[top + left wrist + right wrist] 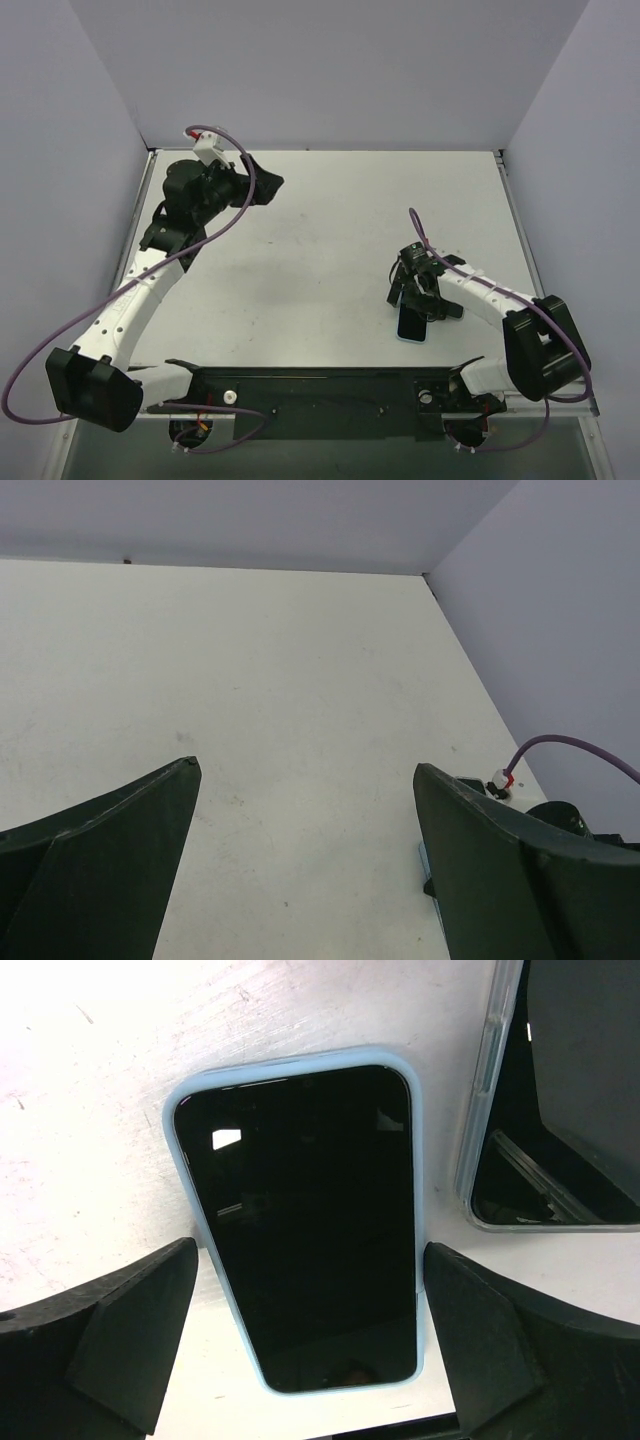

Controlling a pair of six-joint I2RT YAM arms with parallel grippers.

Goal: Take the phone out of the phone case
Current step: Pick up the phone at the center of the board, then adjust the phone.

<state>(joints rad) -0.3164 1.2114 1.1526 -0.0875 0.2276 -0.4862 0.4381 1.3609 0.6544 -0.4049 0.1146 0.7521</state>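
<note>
Screen-up phone (300,1230) in pale blue phone case (290,1060) lies flat by the tabletop's (320,250) near edge, right half, directly under R gripper (310,1250). Its fingers are wide, empty, straddling the phone's short width; long axis runs between them. L gripper (305,770) is wide, empty, well apart at far-left corner.

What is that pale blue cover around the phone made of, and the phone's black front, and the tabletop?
The phone case looks like soft matte silicone or rubbery plastic: pale blue, rounded lip, no sharp glints. The phone has a front that looks like glossy glass: it mirrors bright patches. The table seems a hard white board, painted or laminated, faintly scuffed.
</note>
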